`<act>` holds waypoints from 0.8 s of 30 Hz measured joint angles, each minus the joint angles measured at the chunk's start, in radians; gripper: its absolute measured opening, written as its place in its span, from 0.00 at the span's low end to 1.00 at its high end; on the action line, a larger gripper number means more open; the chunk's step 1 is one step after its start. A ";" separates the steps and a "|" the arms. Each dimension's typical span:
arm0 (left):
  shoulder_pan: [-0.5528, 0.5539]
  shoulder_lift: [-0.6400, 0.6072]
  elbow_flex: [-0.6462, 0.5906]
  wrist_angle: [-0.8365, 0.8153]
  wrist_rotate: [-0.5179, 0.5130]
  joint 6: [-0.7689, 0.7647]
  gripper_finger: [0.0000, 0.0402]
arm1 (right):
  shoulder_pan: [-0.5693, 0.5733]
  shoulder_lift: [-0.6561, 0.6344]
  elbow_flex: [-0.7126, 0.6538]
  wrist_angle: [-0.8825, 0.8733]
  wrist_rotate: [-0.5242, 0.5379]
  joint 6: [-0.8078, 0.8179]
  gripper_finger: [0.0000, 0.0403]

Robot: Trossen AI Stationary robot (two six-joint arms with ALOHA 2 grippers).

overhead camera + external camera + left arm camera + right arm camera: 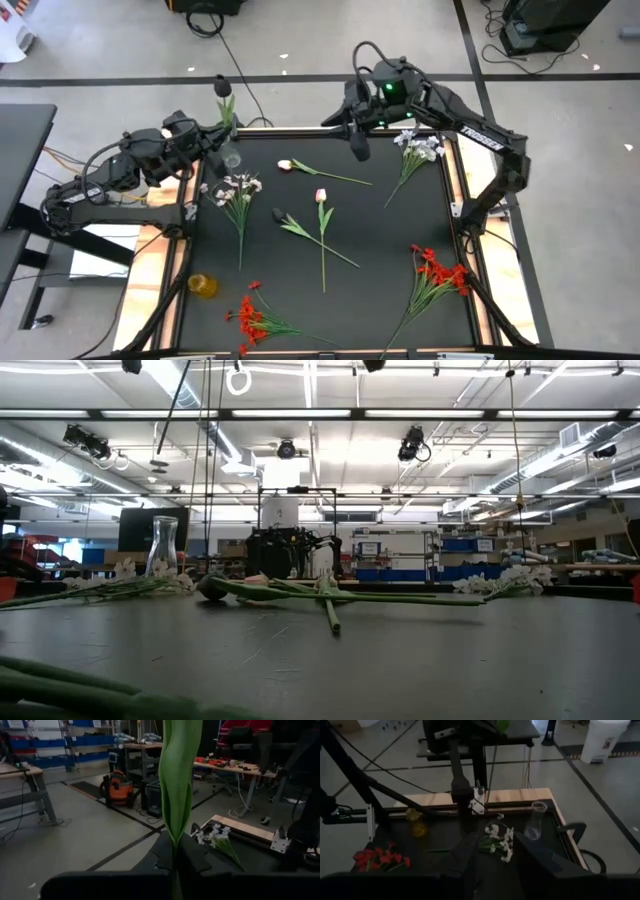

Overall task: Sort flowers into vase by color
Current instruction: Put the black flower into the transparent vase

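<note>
My left gripper [220, 136] is at the table's far left corner, shut on a green-stemmed flower [226, 104] with a dark bloom [222, 86] and a long leaf [178, 780]. A clear glass vase [232, 157] stands on the table right beside it. My right gripper [358, 146] hovers open over the far middle of the table with nothing between its fingers [465, 857]. Pale pink tulips [321, 196], white sprays [238, 188] and red sprays [440, 270] lie flat on the black table. My left gripper pinches the flower's stem [175, 866] low down, below the leaf, between its two fingers. The fingers come level from the table's left side and lie across the stem. The flower stands upright above them, lifted clear of the table.
A yellow vase [202, 285] stands near the left edge toward the front. A second white spray [418, 148] lies at the far right and a second red spray [250, 318] at the near left. A dark-bloomed flower [300, 230] lies mid-table. Wooden strips [458, 185] border the table.
</note>
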 joint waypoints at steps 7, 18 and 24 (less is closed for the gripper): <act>0.000 0.024 -0.001 -0.006 0.000 -0.012 0.03 | 0.000 -0.210 -0.303 0.249 0.072 0.079 0.32; 0.113 0.053 -0.001 0.050 0.000 0.040 0.03 | 0.000 -0.335 -0.517 0.394 0.210 0.171 0.32; 0.213 0.052 -0.001 0.068 0.000 0.044 0.03 | 0.002 -0.322 -0.518 0.401 0.208 0.171 0.32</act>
